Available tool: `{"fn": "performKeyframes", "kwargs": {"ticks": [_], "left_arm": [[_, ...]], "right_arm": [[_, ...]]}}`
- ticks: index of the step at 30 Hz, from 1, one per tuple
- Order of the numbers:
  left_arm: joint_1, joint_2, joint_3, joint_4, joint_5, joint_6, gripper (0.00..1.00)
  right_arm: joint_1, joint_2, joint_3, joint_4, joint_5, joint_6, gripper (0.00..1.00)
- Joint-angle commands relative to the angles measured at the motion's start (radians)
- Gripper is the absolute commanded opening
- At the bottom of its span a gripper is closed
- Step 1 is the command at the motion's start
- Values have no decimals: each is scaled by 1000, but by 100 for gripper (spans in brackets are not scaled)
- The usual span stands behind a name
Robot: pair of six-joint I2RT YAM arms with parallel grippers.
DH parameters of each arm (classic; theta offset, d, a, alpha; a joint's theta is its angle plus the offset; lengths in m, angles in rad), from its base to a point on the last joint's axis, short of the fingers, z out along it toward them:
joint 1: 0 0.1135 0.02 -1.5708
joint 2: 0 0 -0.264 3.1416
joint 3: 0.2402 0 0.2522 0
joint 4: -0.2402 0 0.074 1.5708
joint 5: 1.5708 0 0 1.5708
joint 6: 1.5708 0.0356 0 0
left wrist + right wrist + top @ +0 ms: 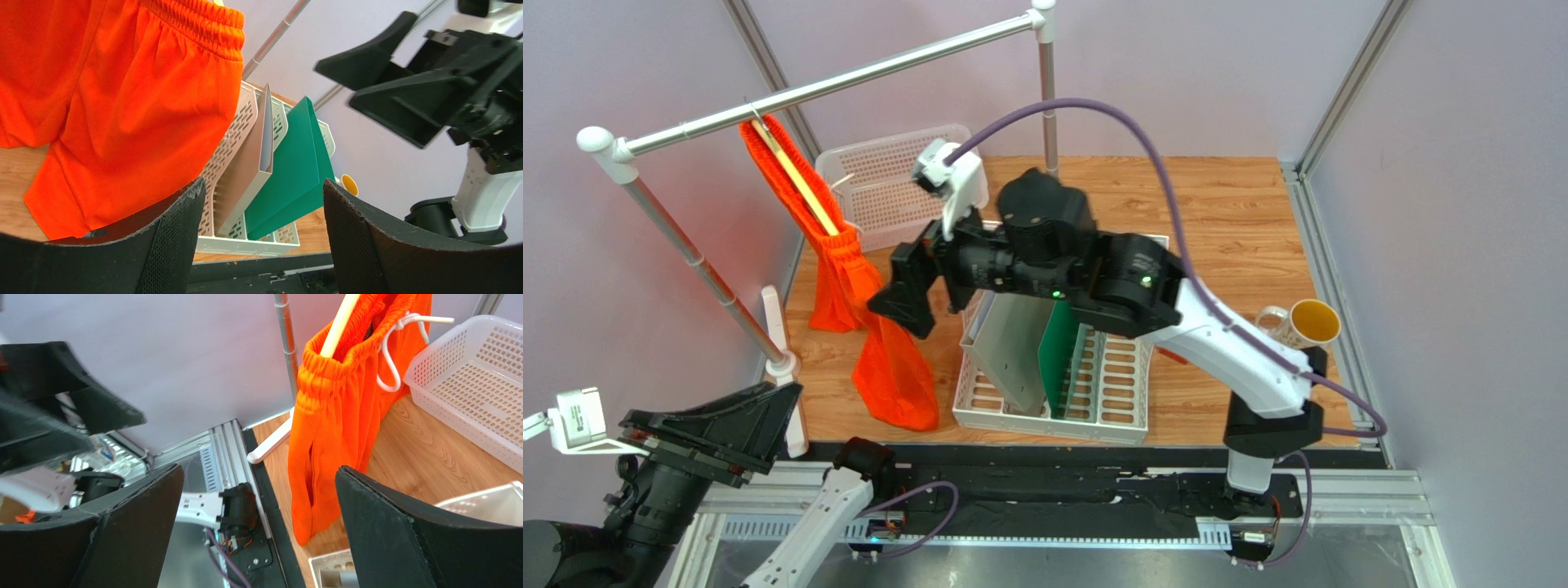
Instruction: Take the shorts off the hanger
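Under rail [830,83]: shorts [891,361] on hanger [803,184]. Right tool [258,471], left tool [264,187]: both apart, empty. Pinch waistband, draw along hanger arm, avoid tugging hook.

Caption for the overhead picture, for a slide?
Orange shorts hang on a pale hanger from the rail; the open right gripper hovers beside them.

Soft orange cloth shorts [891,361], smooth pale hanger [340,321], shiny metal rail [830,82], white plastic basket [885,184], matt wood-grain table [1210,208], smooth green folder [294,165]

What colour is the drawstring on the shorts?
White. The shorts drawstring shows best in the right wrist view.
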Motion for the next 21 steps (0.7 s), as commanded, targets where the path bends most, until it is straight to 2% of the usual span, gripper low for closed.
{"fn": "performKeyframes", "kwargs": {"ticks": [1, 8, 13, 18, 20, 21], "left_arm": [[-1, -14, 12, -222, -23, 45, 73], [-1, -23, 64, -289, -78, 218, 73], [-1, -31, 68, -292, -95, 287, 73], [-3, 1, 95, -289, -112, 353, 73], [-1, -10, 69, -268, -112, 373, 73], [-1, -17, 55, -257, -112, 378, 73]], "right_arm": [[51, 113, 40, 110, 193, -32, 99], [77, 224, 29, 266, 322, -18, 97], [118, 270, -2, 346, 495, -61, 94], [123, 313, -5, 418, 598, -111, 86], [126, 331, -14, 475, 633, -156, 79], [125, 342, -14, 510, 638, -173, 72]]}}
